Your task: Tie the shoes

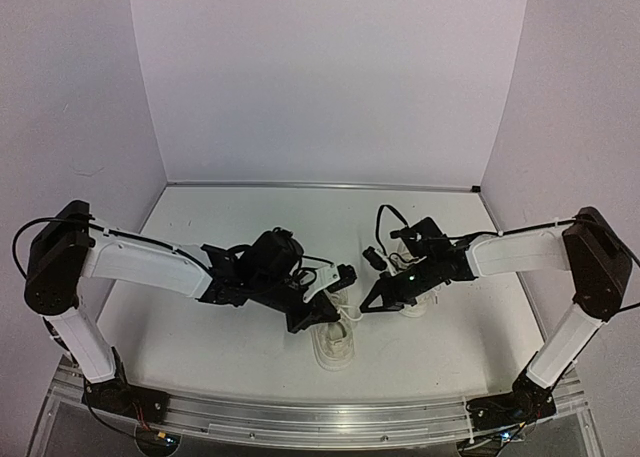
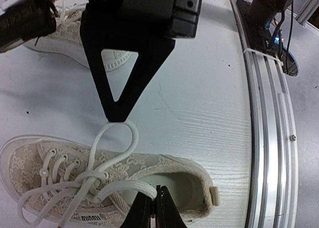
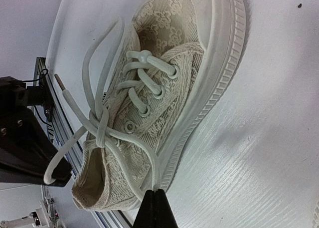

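One cream lace-patterned shoe lies on the white table between my grippers; it also shows in the top view and the right wrist view. Its white laces are crossed into a knot with two loops. My left gripper is shut on one lace loop over the shoe's opening. My right gripper is shut on the other loop beside the sole. In the top view the left gripper and right gripper sit close together over this shoe. The second shoe lies under the right arm.
An aluminium rail runs along the table's near edge, close to the shoe's heel. The right arm's base is bolted to it. White walls enclose the table at the back and sides.
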You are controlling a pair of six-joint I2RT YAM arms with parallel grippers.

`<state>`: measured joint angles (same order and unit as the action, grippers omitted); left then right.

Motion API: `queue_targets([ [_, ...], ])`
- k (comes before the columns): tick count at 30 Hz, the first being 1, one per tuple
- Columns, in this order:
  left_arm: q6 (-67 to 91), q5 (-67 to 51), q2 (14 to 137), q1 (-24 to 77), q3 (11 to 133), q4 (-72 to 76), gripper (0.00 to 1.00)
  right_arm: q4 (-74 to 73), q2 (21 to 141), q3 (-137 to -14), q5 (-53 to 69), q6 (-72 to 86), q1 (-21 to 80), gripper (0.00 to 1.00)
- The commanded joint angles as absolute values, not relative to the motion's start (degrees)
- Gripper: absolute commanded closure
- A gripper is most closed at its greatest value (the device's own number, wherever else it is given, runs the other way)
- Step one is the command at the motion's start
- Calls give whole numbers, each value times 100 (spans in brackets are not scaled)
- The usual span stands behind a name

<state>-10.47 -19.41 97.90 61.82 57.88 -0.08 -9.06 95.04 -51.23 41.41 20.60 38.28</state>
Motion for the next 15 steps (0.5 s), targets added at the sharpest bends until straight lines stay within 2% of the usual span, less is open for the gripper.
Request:
queue_targets([
  [1,-1111,-2254,10082,6196,6314,-163,95,-853,9617,-5326,4121,1994,3844,100],
  [3,-1091,-2226,10217,6226,6433,-164,93,-853,9617,-5334,4122,2002,3841,100],
  [7,-1147,-1990,10495,6286,6690,-374,83,-853,9638,-5350,4105,2004,3841,100],
  [10,-1382,-1817,10539,6367,6802,-734,69,-853,9663,-5381,4102,2001,3842,100],
  [15,-1538,-1495,9665,6328,6121,-513,48,-862,9678,-5381,4157,1988,3843,100],
])
